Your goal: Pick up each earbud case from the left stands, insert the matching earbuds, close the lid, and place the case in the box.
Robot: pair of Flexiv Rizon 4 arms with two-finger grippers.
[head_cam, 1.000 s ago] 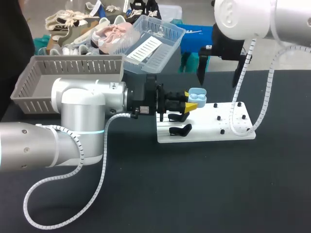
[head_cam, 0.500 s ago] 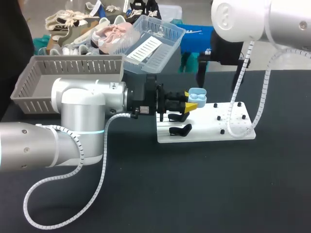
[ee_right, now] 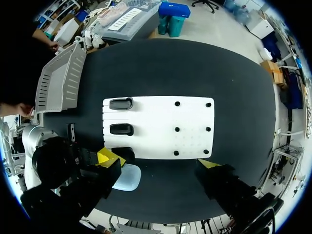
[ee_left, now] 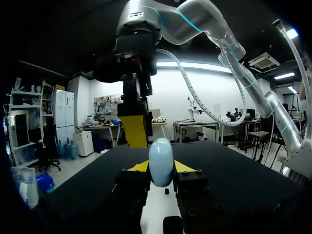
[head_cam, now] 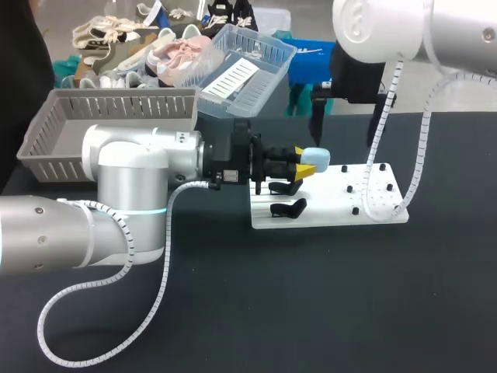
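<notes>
At the left end of the white board (head_cam: pixel 334 208), the left gripper (head_cam: pixel 307 165) clamps a lid-shut pale-blue earbud case (head_cam: pixel 317 158), the right gripper (head_cam: pixel 345 126) gapes empty, and the grey slatted box (head_cam: pixel 116 105) awaits.

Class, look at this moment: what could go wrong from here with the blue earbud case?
1. The left claw pinches only the lower end of the earbud case, so it may slip or twist out.
2. The right claw hangs open close by the case; lifting it carelessly might knock them together.
</notes>
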